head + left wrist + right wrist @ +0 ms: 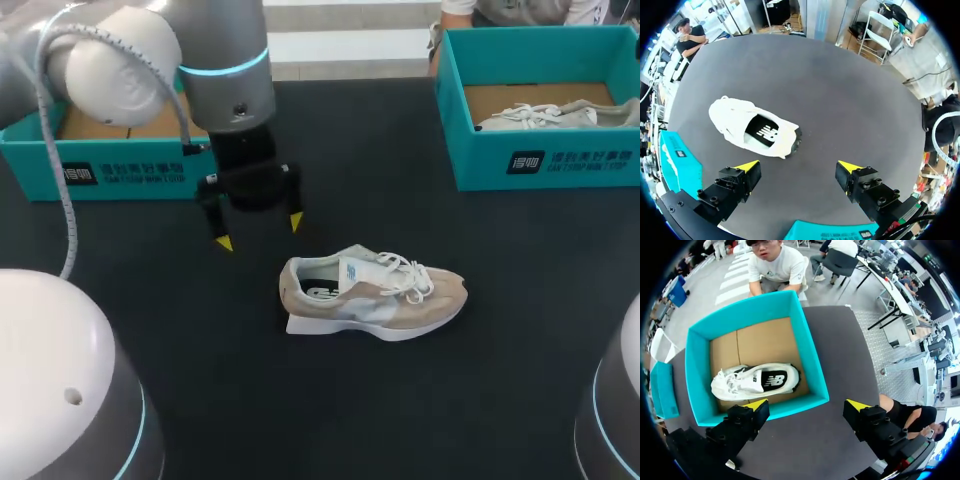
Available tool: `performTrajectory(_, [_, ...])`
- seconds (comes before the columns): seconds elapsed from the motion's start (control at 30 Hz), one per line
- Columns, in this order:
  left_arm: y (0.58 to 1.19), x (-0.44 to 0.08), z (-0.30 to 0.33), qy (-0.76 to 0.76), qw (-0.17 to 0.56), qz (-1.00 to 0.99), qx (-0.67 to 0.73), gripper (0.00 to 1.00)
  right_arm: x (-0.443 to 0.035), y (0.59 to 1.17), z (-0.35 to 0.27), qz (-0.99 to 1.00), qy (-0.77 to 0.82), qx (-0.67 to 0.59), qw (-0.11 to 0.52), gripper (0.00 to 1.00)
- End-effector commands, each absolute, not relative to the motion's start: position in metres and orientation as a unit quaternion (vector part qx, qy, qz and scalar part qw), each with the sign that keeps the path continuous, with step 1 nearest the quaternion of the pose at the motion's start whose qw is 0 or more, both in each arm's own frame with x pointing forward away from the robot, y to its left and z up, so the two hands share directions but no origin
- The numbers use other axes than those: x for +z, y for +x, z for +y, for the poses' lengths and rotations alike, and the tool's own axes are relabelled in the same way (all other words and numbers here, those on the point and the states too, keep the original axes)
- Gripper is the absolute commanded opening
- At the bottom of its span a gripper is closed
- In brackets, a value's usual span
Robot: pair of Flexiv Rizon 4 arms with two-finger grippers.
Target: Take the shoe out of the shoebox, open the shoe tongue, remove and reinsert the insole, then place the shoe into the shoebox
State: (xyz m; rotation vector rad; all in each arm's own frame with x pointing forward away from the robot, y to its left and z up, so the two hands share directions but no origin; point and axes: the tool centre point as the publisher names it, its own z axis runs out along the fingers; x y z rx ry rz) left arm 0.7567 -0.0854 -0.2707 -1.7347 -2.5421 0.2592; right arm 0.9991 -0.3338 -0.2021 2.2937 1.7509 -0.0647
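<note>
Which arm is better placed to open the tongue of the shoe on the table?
Left. The left end effector, open, hangs right by the shoe; the right end effector points at a shoebox instead.

My left arm [238, 105]: grey casing, white joints, blue light ring [228, 66], white cable [66, 200]. My left claw [799, 165], right claw [807, 404]: black screwed blocks, yellow tips.

Beige-and-white shoe [375, 295] upright on its sole mid-table, laced, open teal shoebox [540, 165] at my far right, second shoe [560, 115] inside
</note>
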Motion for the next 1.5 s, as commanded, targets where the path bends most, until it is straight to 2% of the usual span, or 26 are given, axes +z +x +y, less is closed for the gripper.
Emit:
performTrajectory(0.03, [0.758,-0.274,-0.076,-0.55,-0.063,-0.818,0.153,1.0,-0.202,0.999,-0.334,0.602,0.788,-0.022,0.127,1.0])
performTrajectory(0.3, [0.755,-0.288,-0.05,-0.41,0.026,-0.861,0.299,1.0,-0.202,0.999,-0.334,0.602,0.788,-0.022,0.127,1.0])
performTrajectory(0.7, [0.757,-0.297,-0.002,-0.205,-0.019,-0.825,0.526,1.0,-0.202,0.999,-0.334,0.602,0.788,-0.022,0.127,1.0])
performTrajectory(0.8, [0.75,-0.3,0.0,-0.181,-0.047,-0.83,0.526,1.0,-0.202,0.999,-0.334,0.602,0.788,-0.022,0.127,1.0])
performTrajectory(1.23, [0.749,-0.303,-0.002,-0.189,-0.04,-0.829,0.525,1.0,-0.202,0.999,-0.334,0.602,0.788,-0.022,0.127,1.0])
performTrajectory(1.5, [0.726,-0.328,0.003,-0.067,-0.034,-0.84,0.537,1.0,-0.202,0.999,-0.334,0.602,0.788,-0.022,0.127,1.0])
